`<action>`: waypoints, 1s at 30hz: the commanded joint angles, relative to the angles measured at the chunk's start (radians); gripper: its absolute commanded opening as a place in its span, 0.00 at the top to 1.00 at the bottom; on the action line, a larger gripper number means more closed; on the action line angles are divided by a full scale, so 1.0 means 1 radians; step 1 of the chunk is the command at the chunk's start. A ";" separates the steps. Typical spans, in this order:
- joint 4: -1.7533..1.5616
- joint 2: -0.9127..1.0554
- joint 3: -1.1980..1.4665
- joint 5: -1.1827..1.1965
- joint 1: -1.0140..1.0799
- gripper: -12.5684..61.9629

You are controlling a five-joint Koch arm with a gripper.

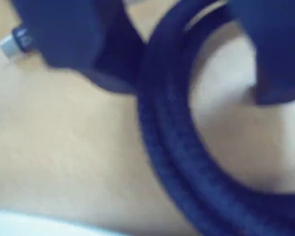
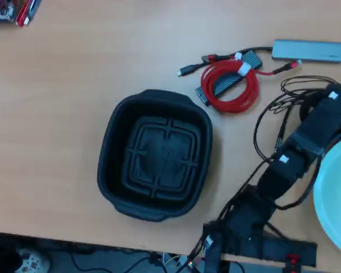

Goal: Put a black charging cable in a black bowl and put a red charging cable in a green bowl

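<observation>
Closest to me, in the wrist view, my gripper [image 1: 196, 93] stands with its jaws apart, one on either side of the black charging cable [image 1: 167, 128]. The coil lies flat on the worktop [image 2: 57, 114] and one side of its loop runs up between them. The picture is blurred, but I see bare wood between the right jaw and the strand, so I judge I am released and not gripping. The cable's silvery tip pokes out beyond my left jaw. In the overhead view my own arm covers the coil. It must lie under my wrist near the right edge, about halfway up.

Just beside me, the green bowl [image 2: 336, 196] sits at the right edge towards the bottom corner, cut off by the frame. Further out, the black bowl [image 2: 111, 170] stands mid-worktop, nearer the bottom edge, and it is empty. Farthest off, near the top edge right of centre, the red charging cable [image 2: 230, 99] rests coiled on a dark ribbed block [image 2: 223, 85], with a grey hub [image 2: 307, 50] beyond it towards the top right corner.

I judge the step in hand to be grasping the black cable. Next I must close squarely on that strand, lift the coil clear of the wood, swing away from the right edge and let go over the black bowl. The coil may sag or snag on the rim.
</observation>
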 commanded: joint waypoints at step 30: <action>0.074 0.362 -0.166 0.118 -0.132 0.91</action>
